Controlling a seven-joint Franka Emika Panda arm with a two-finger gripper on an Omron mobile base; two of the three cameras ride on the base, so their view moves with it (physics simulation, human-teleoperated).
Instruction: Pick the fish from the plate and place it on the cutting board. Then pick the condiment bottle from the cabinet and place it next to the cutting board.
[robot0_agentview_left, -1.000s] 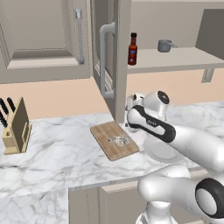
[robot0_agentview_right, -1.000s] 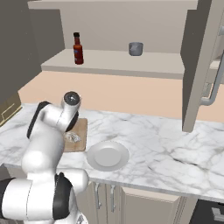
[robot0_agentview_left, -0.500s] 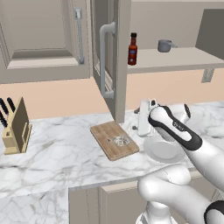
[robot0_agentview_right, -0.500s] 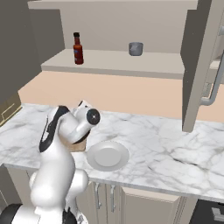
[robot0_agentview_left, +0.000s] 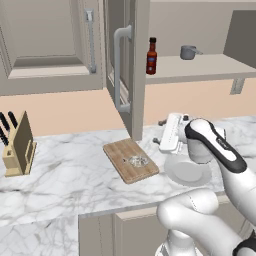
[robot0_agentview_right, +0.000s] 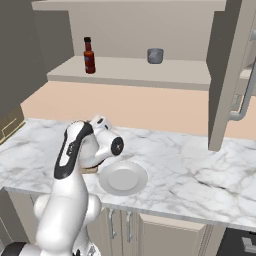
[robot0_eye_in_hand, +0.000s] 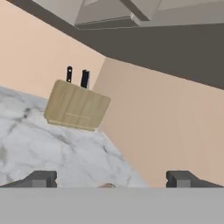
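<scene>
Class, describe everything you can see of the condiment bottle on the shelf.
The condiment bottle is slim and dark red, with a black cap, narrow neck and orange-red label. It stands upright on the beige shelf of the open cabinet, near the shelf's left end, well apart from the small grey pot. Nothing else touches it.

Bright, even, soft-shadowed, slightly blurry renders

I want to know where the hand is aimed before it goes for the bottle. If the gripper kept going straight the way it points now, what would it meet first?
The open gripper points low across the marble counter toward the knife block. That block, or the tan wall beside it, looks first in line, though depth is hard to judge.
</scene>
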